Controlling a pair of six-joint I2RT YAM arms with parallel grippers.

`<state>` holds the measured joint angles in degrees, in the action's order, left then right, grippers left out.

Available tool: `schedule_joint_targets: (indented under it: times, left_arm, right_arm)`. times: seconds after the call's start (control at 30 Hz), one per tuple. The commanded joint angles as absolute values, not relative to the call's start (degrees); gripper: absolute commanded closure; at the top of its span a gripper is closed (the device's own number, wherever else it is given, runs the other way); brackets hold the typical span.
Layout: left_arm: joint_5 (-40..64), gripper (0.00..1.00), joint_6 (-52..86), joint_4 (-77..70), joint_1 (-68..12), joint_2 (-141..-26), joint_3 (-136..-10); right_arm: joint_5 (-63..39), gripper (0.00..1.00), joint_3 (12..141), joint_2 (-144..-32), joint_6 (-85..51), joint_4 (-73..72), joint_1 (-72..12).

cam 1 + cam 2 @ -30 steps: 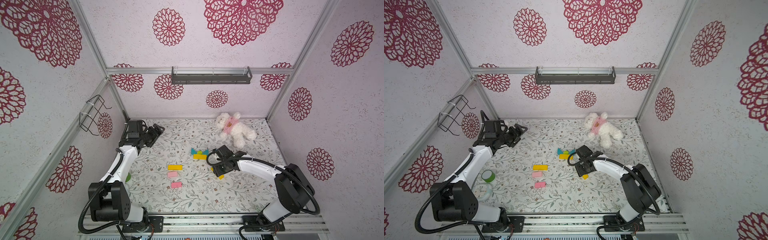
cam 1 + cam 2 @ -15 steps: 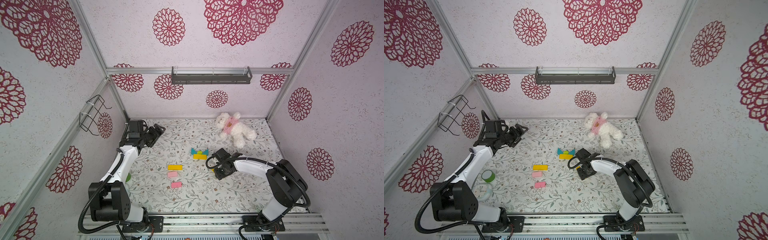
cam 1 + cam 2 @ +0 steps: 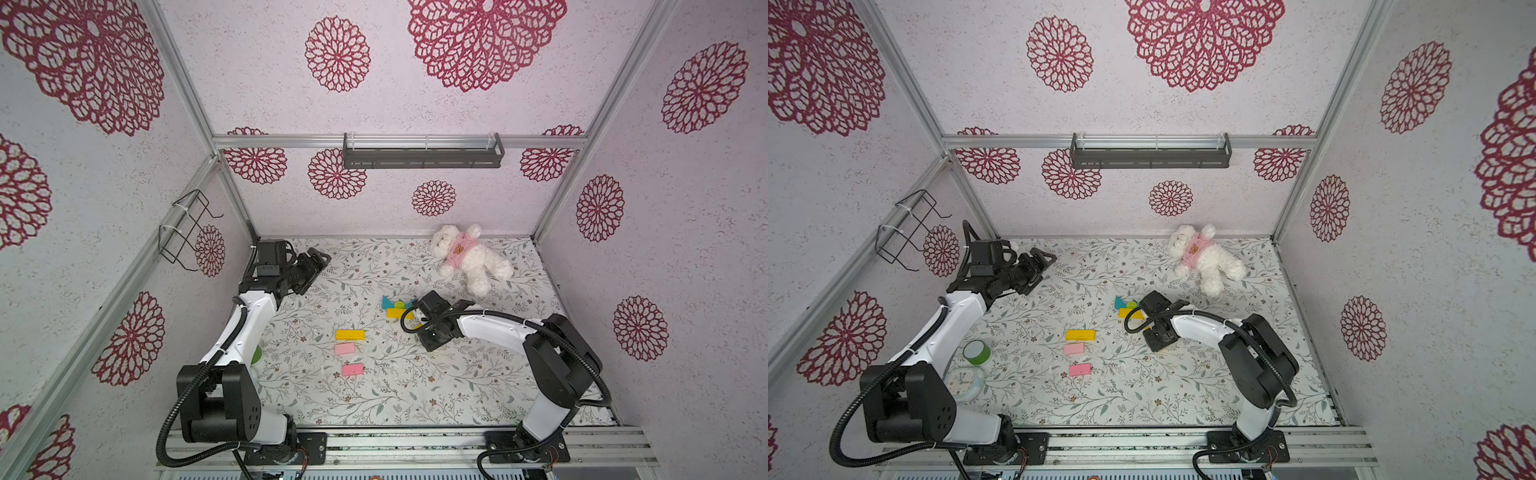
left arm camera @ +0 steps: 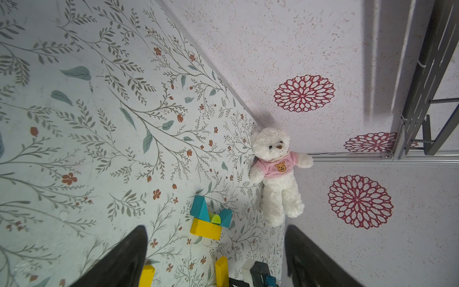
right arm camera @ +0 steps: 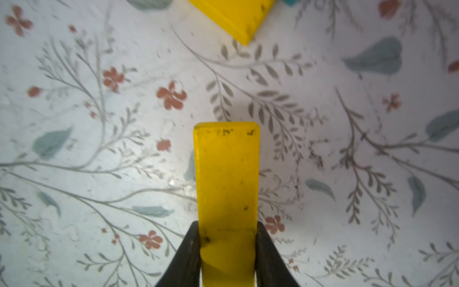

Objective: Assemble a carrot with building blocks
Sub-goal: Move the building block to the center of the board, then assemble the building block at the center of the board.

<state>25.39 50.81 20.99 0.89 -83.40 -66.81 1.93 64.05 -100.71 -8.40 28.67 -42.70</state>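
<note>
The started carrot (image 3: 397, 309) lies mid-table: two teal triangles and a green piece above one yellow bar, also in the left wrist view (image 4: 210, 220). My right gripper (image 5: 227, 236) is shut on a second yellow bar (image 5: 227, 174), which stands on its long edge just in front of the carrot. In both top views the wrist (image 3: 432, 328) hides those fingers. A third yellow bar (image 3: 350, 335) and two pink blocks (image 3: 345, 348) (image 3: 353, 369) lie loose to the left. My left gripper (image 3: 318, 257) hangs open and empty near the back left corner.
A white plush bear (image 3: 467, 259) in a pink shirt lies at the back right. A green tape roll (image 3: 977, 352) and a small clock (image 3: 963, 382) sit by the left arm's base. A wire basket (image 3: 183, 228) hangs on the left wall, and a dark shelf (image 3: 422, 151) on the back wall.
My right gripper has closed onto the yellow bar and shifted slightly left toward the carrot. The left arm has stayed where it was.
</note>
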Motion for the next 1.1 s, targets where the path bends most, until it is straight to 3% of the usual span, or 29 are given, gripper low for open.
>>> schedule_joint_targets:
  times: [0.0,0.3,0.47,0.6,1.07]
  left_arm:
    - [25.3,0.11,50.4,20.9,0.6,-83.5,-67.7]
    - [25.3,0.11,50.4,20.9,0.7,-83.4,-67.6]
    - [25.2,0.11,50.3,21.1,0.7,-83.5,-67.7]
    - [25.3,0.11,50.4,21.0,0.7,-83.6,-67.6]
    - [25.2,0.11,50.5,20.9,0.7,-83.5,-67.5]
  right_arm:
    - [2.3,0.7,68.4,-102.9,-6.3,30.2,-45.3]
    - [1.5,0.69,75.7,-110.8,-2.8,32.0,-47.9]
    - [4.8,0.51,77.0,-111.9,-2.2,33.5,-47.9]
    - [6.4,0.45,74.6,-109.0,-3.0,34.5,-47.9]
    - [7.6,0.43,74.3,-108.2,-5.3,33.8,-46.5]
